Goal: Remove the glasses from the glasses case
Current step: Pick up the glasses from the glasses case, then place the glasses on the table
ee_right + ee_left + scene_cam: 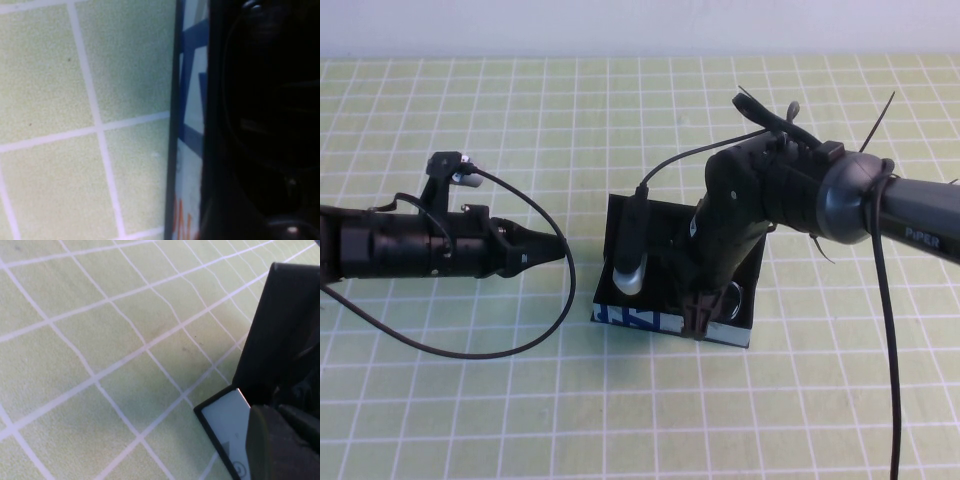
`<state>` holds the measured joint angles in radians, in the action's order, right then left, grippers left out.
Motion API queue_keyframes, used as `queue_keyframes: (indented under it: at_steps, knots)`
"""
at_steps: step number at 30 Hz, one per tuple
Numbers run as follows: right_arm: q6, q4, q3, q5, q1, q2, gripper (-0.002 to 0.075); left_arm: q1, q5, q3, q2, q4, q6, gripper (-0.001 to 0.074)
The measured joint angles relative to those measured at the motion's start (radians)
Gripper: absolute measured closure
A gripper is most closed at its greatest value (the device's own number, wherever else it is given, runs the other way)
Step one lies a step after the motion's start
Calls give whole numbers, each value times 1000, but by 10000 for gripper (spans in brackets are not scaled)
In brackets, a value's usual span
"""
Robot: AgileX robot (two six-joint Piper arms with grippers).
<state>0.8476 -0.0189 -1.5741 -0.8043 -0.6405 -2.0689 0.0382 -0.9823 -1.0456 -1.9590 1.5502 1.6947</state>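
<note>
The glasses case (650, 322) lies open in the middle of the table, matte black with a pale blue printed front. The glasses (735, 297) lie inside it, mostly hidden under my right arm; one round lens rim shows. My right gripper (700, 318) reaches down into the case at its front wall. In the right wrist view the case's blue front (192, 100) and a dark lens (265, 100) show close up. My left gripper (556, 252) is shut and empty, just left of the case. The left wrist view shows the case's pale end (225, 425).
The table is covered by a green mat with a white grid (470, 400). A black cable (520, 340) loops from the left arm's wrist past its fingertips. The right arm's cable (890, 330) hangs down at the right.
</note>
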Motion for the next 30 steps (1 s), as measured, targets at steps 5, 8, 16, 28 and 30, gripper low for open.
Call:
queue_keyframes:
  at_steps: [5, 8, 16, 28, 30]
  knots:
    - [0, 2, 0, 6, 0, -2, 582, 0, 0, 0, 0, 0, 0, 739]
    - [-2, -1, -5, -1, 0, 10, 664, 0, 0, 0, 0, 0, 0, 739]
    - [-93, 12, -94, -105, 0, 48, 666, 0, -9, 0, 0, 0, 0, 739]
    - [-478, 46, -125, -299, 46, 281, 666, 0, -27, 0, 120, -6, -42, 739]
    - [-574, 60, -91, -313, 81, 331, 667, 0, -27, 0, 156, -8, -58, 739]
